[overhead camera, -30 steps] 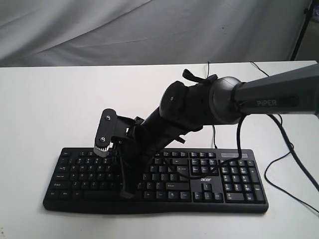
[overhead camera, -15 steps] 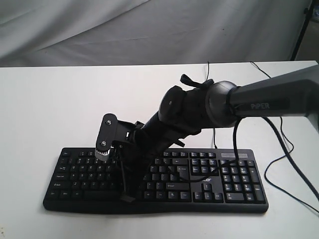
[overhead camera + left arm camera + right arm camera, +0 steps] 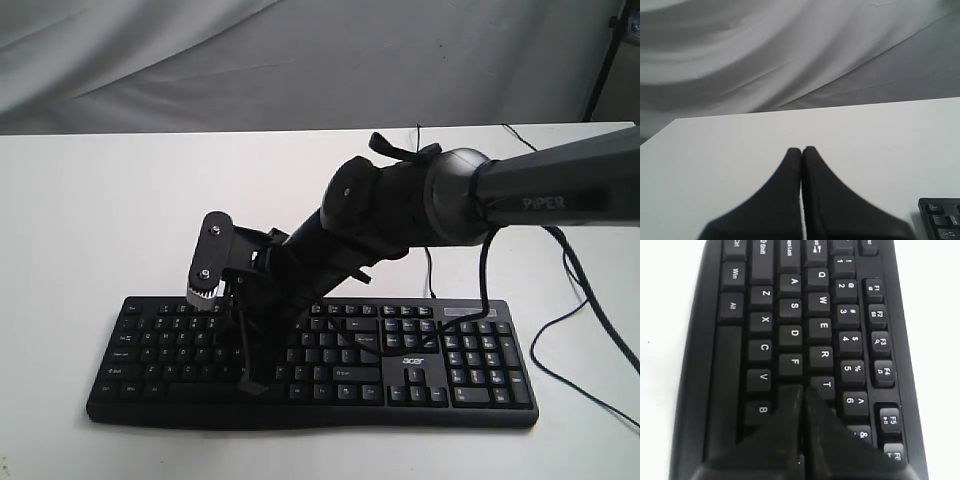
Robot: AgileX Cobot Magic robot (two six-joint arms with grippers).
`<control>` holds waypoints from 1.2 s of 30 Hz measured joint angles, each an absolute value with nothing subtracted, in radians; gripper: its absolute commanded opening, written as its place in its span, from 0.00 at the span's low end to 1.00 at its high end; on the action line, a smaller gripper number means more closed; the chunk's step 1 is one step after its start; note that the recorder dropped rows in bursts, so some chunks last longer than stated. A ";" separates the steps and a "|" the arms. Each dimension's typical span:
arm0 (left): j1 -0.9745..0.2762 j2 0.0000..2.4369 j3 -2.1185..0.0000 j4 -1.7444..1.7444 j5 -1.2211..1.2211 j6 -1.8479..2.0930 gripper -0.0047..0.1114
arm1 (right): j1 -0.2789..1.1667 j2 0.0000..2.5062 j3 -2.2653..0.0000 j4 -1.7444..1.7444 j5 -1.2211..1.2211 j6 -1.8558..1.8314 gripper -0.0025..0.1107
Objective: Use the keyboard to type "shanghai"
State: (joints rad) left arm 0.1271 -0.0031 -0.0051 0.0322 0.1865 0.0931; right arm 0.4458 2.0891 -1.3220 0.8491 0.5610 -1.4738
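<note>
The black keyboard (image 3: pixel 480 372) lies along the near part of the white table (image 3: pixel 100 200). My right arm reaches across it from the right. My right gripper (image 3: pixel 250 385) is shut, and its tips point down onto the left-middle letter keys. In the right wrist view the right gripper (image 3: pixel 801 390) covers the spot between the F key (image 3: pixel 795 361), T key (image 3: pixel 826 385) and B key (image 3: pixel 762 410). My left gripper (image 3: pixel 801 149) is shut with nothing in it, over bare table. One keyboard corner (image 3: pixel 940 220) shows beside it. The exterior view does not show the left arm.
Thin black cables (image 3: pixel 560 330) trail over the table to the right of the keyboard. A grey cloth backdrop (image 3: pixel 200 60) hangs behind the table. A black stand leg (image 3: pixel 605 60) shows at the far right.
The right gripper's tips dipped toward the keys half a second ago. They now sit slightly higher. The left gripper shows no change.
</note>
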 measured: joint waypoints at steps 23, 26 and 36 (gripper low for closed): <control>0.127 -0.003 -0.005 0.032 0.187 0.093 0.05 | 0.478 2.089 -1.322 0.893 0.531 -1.473 0.02; 0.127 -0.003 -0.005 0.032 0.187 0.093 0.05 | 0.507 2.089 -1.322 0.917 0.491 -1.473 0.02; 0.127 -0.003 -0.005 0.032 0.187 0.093 0.05 | 0.580 2.208 -1.514 0.929 0.483 -1.411 0.02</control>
State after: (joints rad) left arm 0.1271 -0.0031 -0.0051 0.0322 0.1865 0.0931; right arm 0.5796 2.2084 -1.5136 0.9288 0.4826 -1.4111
